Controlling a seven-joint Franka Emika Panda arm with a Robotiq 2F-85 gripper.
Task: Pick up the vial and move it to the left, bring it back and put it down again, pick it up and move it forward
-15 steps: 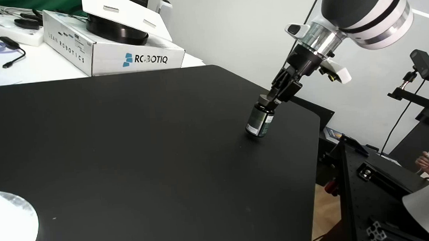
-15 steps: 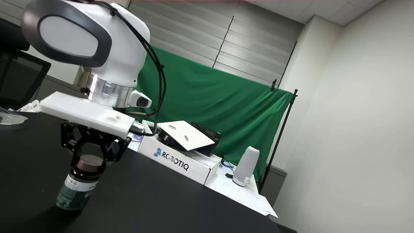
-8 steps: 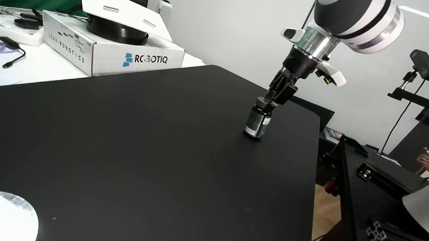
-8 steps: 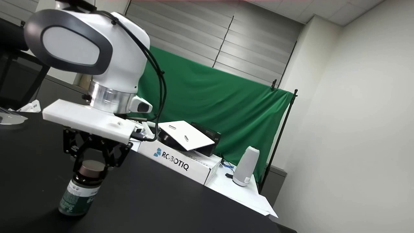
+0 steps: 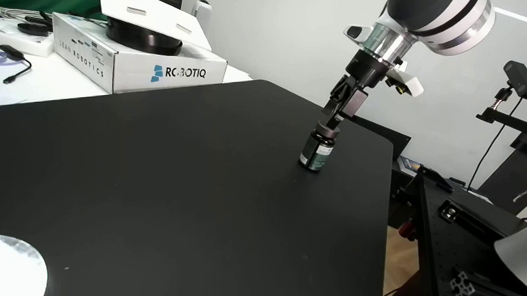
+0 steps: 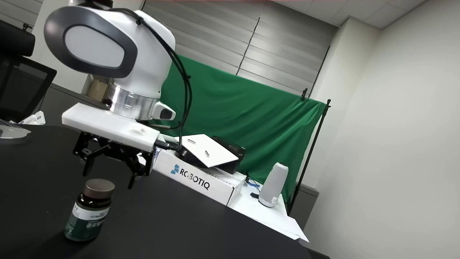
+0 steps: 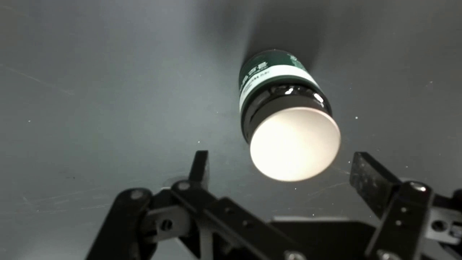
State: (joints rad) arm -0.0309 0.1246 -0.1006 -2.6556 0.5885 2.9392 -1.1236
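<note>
My claw is spread, gap each side of the cap, prob. so I can back off or grip w/o tipping the vial; it stands base-down on the tabletop, stable imo.

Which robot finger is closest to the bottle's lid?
The finger on the right in the wrist view: only a narrow gap shows between it and the lid; the other finger leaves a wider one.
</note>
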